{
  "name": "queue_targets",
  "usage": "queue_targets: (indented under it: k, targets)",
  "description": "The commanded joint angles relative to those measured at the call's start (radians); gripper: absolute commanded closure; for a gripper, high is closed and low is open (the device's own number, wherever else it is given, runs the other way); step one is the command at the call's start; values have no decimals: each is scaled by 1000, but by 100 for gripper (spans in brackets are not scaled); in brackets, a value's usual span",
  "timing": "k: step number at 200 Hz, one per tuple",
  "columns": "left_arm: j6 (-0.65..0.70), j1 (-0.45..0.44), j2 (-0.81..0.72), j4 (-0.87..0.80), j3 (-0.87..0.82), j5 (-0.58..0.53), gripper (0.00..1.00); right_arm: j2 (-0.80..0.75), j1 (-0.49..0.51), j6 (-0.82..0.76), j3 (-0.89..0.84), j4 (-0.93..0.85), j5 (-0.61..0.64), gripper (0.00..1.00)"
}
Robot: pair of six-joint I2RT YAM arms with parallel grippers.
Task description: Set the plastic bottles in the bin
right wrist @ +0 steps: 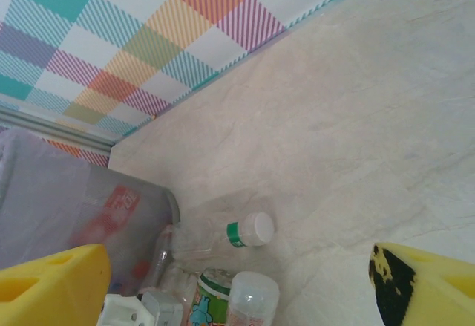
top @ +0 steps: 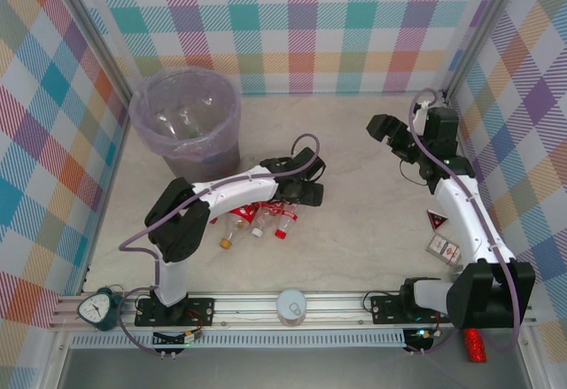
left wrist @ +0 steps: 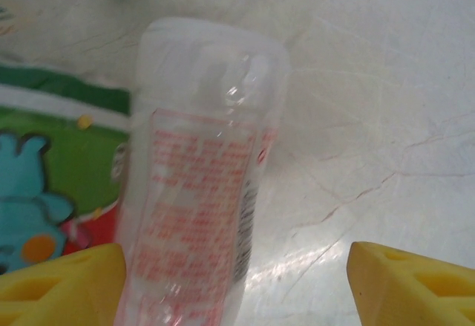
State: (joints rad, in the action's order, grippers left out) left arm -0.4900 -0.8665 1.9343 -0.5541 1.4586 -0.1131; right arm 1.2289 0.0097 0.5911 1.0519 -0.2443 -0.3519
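A: status on bottles (top: 257,222)?
B: partway. Some seem to be in bin (top: 143,105); pile left on worktop under L arm. L hand (left wrist: 236,266) released, astride red-print bottle (left wrist: 197,177), no grip yet. R hand (top: 387,132) released, empty.

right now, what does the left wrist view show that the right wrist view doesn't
Left wrist, not right wrist: the red print on a clear bottle, close up, lying between the left tool's yellow fingers.
Right wrist, not left wrist: the grey bin with its bag, the checked wall, and a white-capped bottle with a green band lying near the bin.
Both: the pale marbled table, a green label with a blue figure, and an open tool, the right tool gaping like the left.
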Motion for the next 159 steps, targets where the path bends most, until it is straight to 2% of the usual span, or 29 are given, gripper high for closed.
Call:
queue_targets:
  k: [1, 54, 118, 159]
  targets:
    - [1, -11, 47, -39, 57, 24, 24, -43, -26, 7, -19, 24, -24, 9]
    - [2, -21, 117, -111, 109, 26, 21, -31, -74, 28, -47, 66, -80, 9]
    - [5, -42, 190, -129, 166, 15, 24, -16, -85, 35, -58, 87, -104, 9]
    - [12, -45, 225, -128, 219, 35, 37, -50, -95, 34, -71, 76, -97, 9]
